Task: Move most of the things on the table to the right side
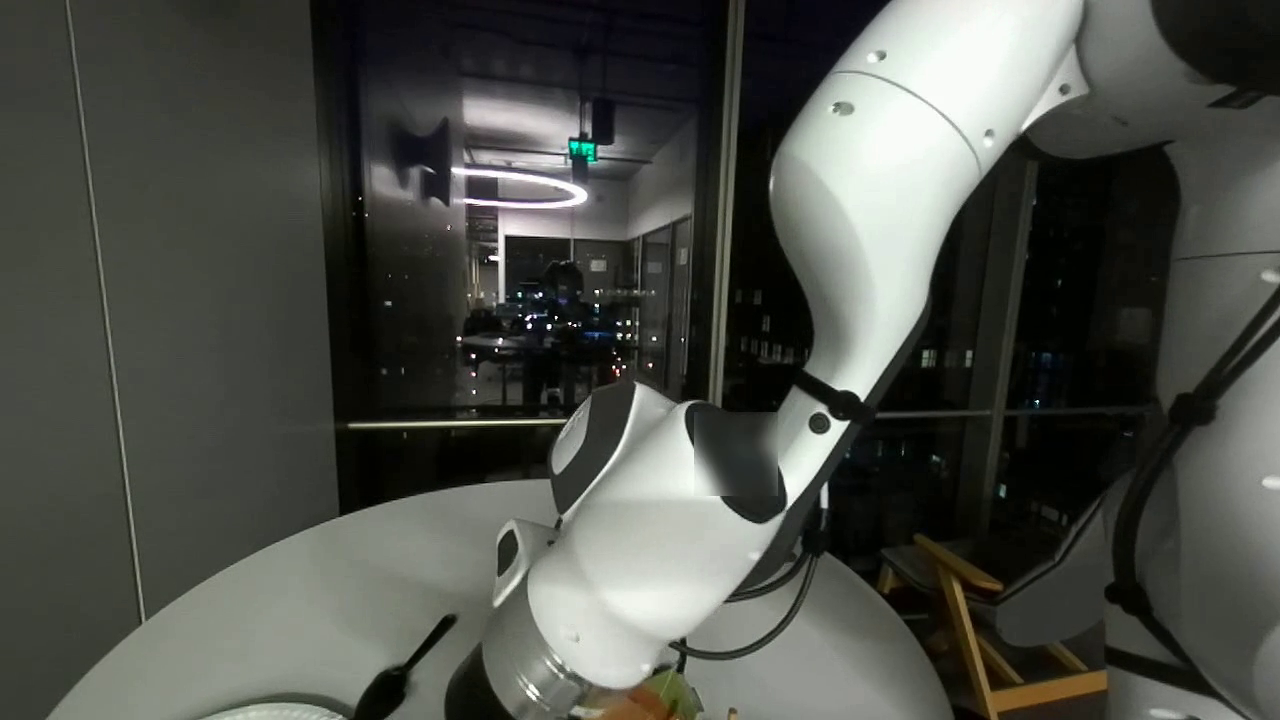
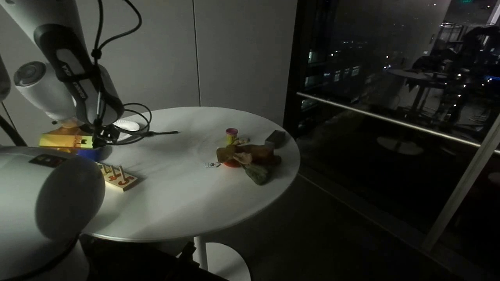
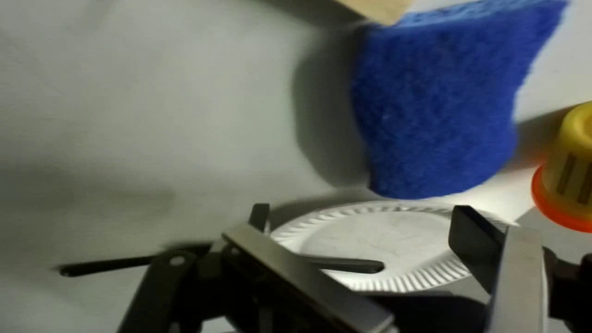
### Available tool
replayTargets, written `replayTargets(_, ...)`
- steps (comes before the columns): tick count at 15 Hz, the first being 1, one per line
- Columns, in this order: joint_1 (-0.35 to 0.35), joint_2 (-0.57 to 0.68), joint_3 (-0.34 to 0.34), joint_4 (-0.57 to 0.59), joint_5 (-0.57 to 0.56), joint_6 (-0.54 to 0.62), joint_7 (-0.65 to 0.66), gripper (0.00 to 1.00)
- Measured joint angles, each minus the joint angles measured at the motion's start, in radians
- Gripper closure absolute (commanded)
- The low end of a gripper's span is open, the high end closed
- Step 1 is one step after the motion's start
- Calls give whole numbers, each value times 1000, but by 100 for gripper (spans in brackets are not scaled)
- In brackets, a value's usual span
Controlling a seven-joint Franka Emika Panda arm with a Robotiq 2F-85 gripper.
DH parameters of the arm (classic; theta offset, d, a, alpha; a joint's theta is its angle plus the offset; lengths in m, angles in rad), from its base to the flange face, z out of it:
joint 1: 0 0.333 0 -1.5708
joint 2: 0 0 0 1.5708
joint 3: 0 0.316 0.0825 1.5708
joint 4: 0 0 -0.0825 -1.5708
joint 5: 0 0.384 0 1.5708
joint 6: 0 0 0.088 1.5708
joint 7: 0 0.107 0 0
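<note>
My gripper (image 3: 363,217) is open in the wrist view, with nothing between its fingertips. A white ribbed plate (image 3: 393,236) shows beyond and between the fingers. A blue sponge (image 3: 439,106) stands past the plate. A yellow tub with an orange rim (image 3: 571,180) is at the right. A black utensil handle (image 3: 351,265) lies over the plate; another black handle part (image 3: 106,266) lies left. The finger hides whether they join. In an exterior view, a toy pile (image 2: 254,154) and a pink-lidded tub (image 2: 231,133) sit at the table's far end.
In an exterior view, a wooden number board with pegs (image 2: 123,181) lies near the robot. A yellow-orange object (image 2: 64,140) is by the arm. A dark block (image 2: 275,137) and green plush (image 2: 256,174) are near the edge of the round table (image 2: 175,195).
</note>
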Motion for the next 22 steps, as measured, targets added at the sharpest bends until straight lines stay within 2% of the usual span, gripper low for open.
replayTargets(2,46,-25,46,-21,7,-16,-6,0)
replayTargets(4,72,-22,68,-38,55,-12,-65,0)
replayTargets(8,71,9,57,-45,107,-13,-227,0)
replayTargets(12,63,23,31,-57,236,-108,-470,0)
replayTargets(13,56,24,29,-58,284,-122,-528,25)
replayTargets(14,48,26,29,-59,338,-129,-588,26)
replayTargets(18,29,28,28,-61,534,-131,-801,59)
replayTargets(19,29,28,28,-61,570,-131,-835,64)
replayTargets(22,28,26,28,-59,663,-131,-918,69)
